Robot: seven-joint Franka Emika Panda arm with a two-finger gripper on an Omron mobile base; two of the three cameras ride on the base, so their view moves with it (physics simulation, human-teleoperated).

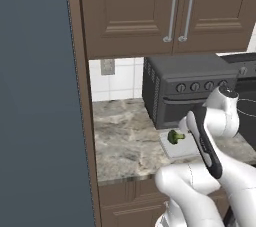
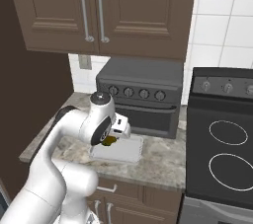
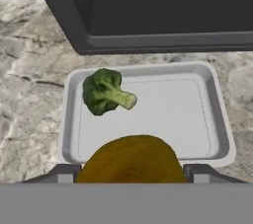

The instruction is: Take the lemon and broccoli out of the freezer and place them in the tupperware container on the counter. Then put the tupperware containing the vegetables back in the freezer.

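Yellow lemon (image 3: 131, 160) sits gripped in the pincer (image 3: 131, 171) above the tray (image 3: 217, 119) (broccoli (image 3: 105, 91) already inside) on the surface (image 3: 29, 94).

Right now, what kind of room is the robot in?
It looks like a kitchen. There is a stove with round burners, a dark toaster oven sitting on the marbled stone counter, and brown wooden cabinets above. A broccoli lies in a tupperware container on that counter.
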